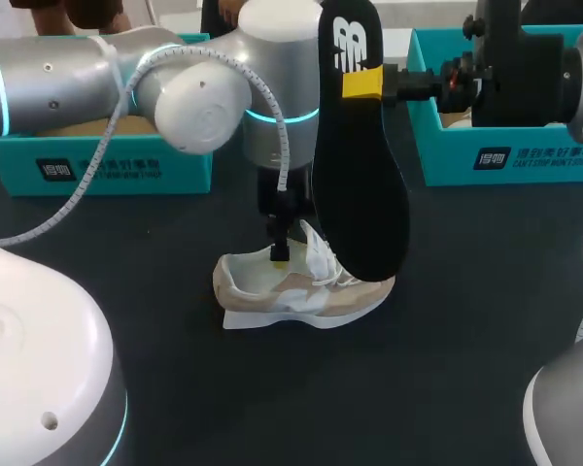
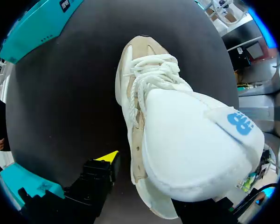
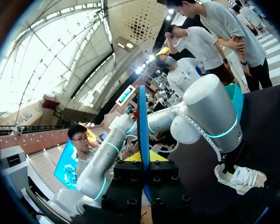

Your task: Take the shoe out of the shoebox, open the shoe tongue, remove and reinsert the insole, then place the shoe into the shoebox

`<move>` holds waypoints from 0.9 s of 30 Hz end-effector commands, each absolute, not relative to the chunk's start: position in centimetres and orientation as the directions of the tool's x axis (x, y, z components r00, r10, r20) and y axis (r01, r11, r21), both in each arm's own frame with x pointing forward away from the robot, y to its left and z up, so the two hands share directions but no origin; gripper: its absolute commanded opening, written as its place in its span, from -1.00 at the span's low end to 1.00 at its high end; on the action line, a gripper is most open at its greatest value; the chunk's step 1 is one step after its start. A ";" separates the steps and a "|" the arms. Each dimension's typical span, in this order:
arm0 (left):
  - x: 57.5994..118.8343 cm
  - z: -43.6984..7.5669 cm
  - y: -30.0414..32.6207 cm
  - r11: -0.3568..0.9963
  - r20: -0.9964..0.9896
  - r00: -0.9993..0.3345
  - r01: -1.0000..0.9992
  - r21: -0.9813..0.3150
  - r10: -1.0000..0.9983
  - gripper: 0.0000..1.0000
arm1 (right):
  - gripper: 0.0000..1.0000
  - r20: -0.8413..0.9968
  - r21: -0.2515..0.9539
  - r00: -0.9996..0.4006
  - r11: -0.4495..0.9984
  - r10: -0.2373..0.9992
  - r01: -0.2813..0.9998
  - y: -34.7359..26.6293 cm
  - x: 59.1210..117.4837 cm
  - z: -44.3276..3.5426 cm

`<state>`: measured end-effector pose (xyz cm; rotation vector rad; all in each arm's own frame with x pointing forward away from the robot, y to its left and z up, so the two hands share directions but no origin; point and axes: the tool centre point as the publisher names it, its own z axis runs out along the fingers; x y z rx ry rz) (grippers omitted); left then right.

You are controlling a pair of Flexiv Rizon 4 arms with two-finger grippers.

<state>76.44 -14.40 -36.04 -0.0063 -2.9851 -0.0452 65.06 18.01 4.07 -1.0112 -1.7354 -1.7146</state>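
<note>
The right tool (image 1: 362,83) pinches the thin, probably floppy insole (image 1: 361,184) near its heel; left tool (image 1: 279,254) at the shoe (image 1: 296,293), grip unclear.

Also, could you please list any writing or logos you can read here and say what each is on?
Insole: white logo mark, a brand, not quoted.
Shoe tongue: blue logo mark, likewise.
Left shoebox: white emblem and print, too small to read reliably.
Right shoebox: same print, also too small.
No numbers visible.
</note>
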 end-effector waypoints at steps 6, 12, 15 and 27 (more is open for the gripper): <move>76.5 -37.7 -15.3 1.000 0.168 -0.986 0.003 0.003 0.003 0.03 | -1.00 0.783 0.616 -0.601 -0.068 0.162 0.785 18.2 65.1 4.0; 76.4 -38.4 -15.6 1.000 0.177 -0.984 -0.004 -0.002 -0.003 -0.14 | -1.00 0.783 0.616 -0.601 -0.068 0.162 0.785 18.2 65.1 4.0; 76.3 -38.6 -15.8 1.000 0.192 -0.981 -0.004 -0.008 -0.002 -0.36 | -1.00 0.783 0.616 -0.601 -0.068 0.162 0.785 18.2 65.1 4.0; 75.6 -39.3 -15.7 0.999 0.299 -0.953 0.047 -0.015 0.049 -1.00 | -1.00 0.783 0.616 -0.601 -0.068 0.162 0.785 18.2 65.1 4.0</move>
